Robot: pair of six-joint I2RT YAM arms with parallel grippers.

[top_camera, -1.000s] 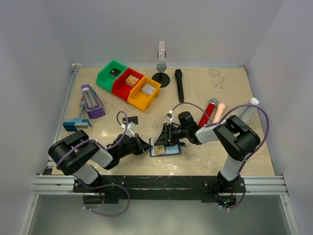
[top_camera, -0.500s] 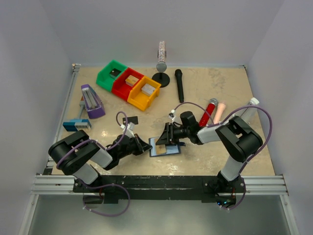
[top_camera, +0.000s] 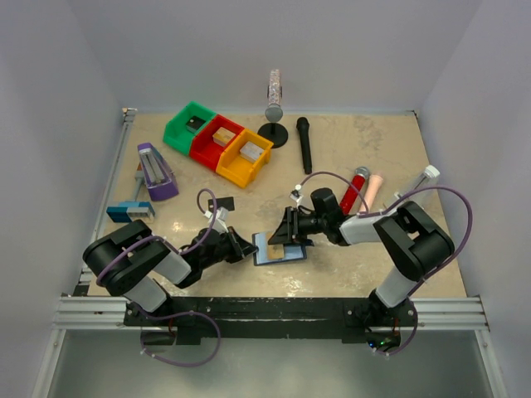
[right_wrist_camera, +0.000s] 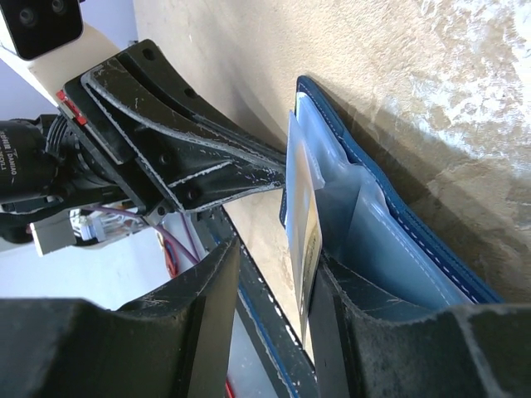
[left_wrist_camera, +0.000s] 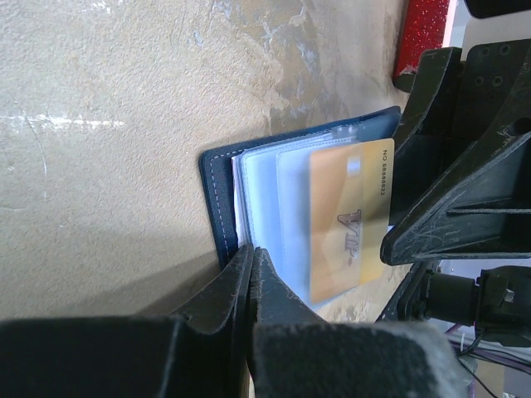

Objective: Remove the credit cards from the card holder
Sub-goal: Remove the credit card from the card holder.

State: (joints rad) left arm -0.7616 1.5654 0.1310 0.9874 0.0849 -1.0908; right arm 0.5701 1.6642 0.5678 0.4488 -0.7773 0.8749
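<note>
Left wrist view: the left gripper [left_wrist_camera: 251, 274] is clenched on the open card holder [left_wrist_camera: 217, 195], likely pinning it to the table [top_camera: 348, 149] against sliding. The right gripper [right_wrist_camera: 270, 282] is released, jaws straddling 1 tan-gold card [left_wrist_camera: 348, 224] poking from its pocket.

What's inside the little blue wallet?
A tan-gold card sits tucked among the wallet's cloudy plastic pockets. The pockets and the gold card cover whatever lies behind them, so any other cards cannot be seen.
</note>
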